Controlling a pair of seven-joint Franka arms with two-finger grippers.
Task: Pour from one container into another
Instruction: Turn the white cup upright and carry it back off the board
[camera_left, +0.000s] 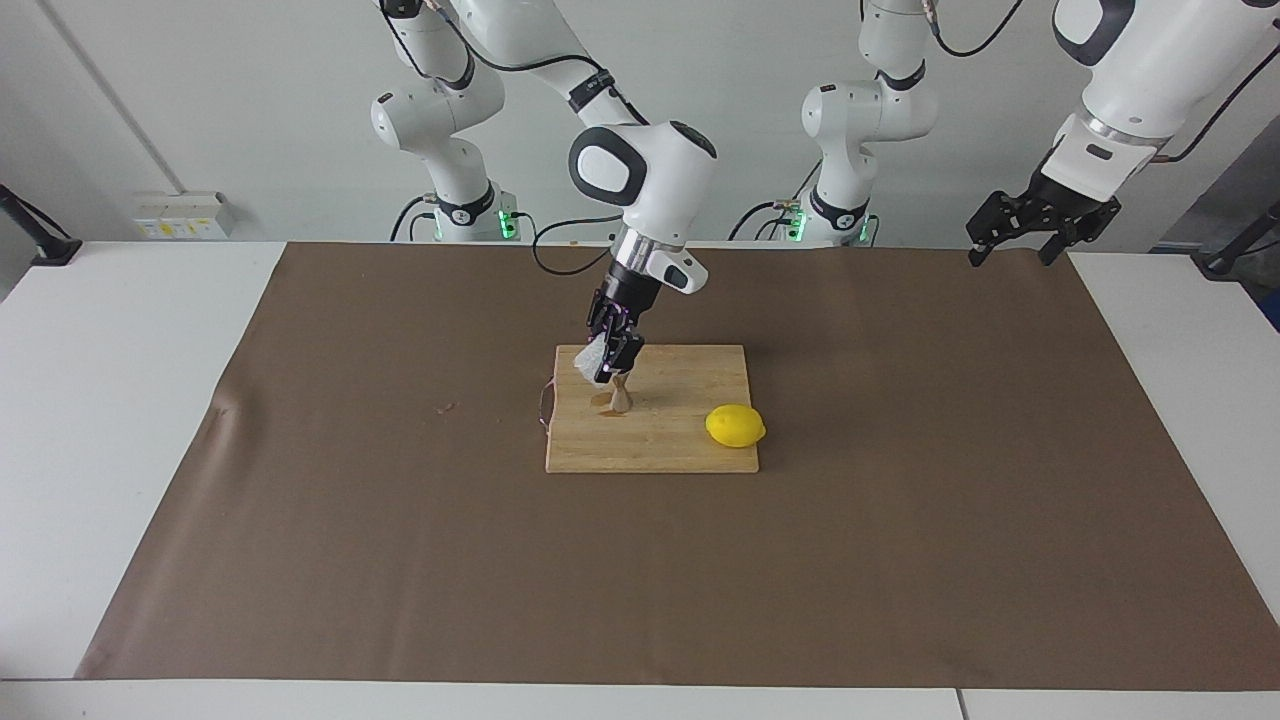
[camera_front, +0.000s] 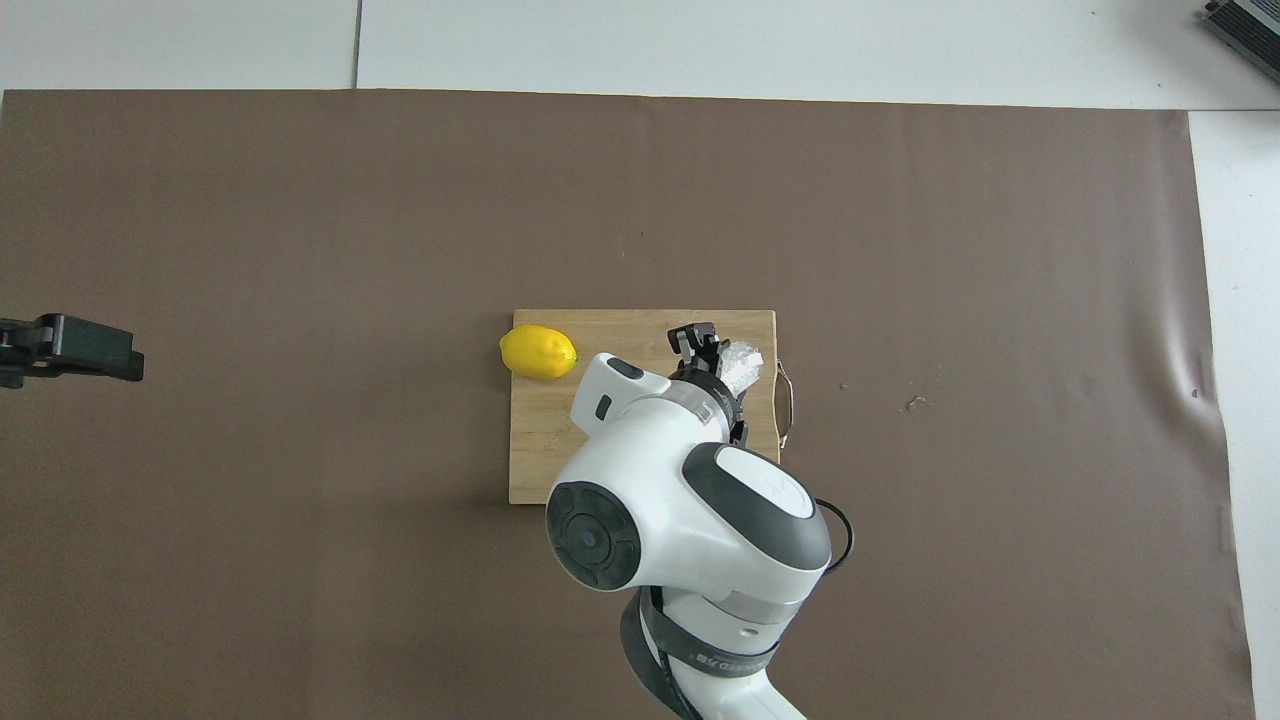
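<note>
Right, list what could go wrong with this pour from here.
1. The right gripper holds the crinkled cup tilted right above the narrow steel jigger; the liquid may miss its small mouth.
2. A brownish patch beside the jigger on the cutting board hints at spill.
3. A nudge could tip the jigger.

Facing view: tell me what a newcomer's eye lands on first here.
The yellow lemon stands out, lying on the wooden board at the middle of the brown mat. Beside it, the right gripper holds a crinkled whitish cup tilted over a small steel jigger standing on the same board. The left gripper waits, raised at its own end.
</note>
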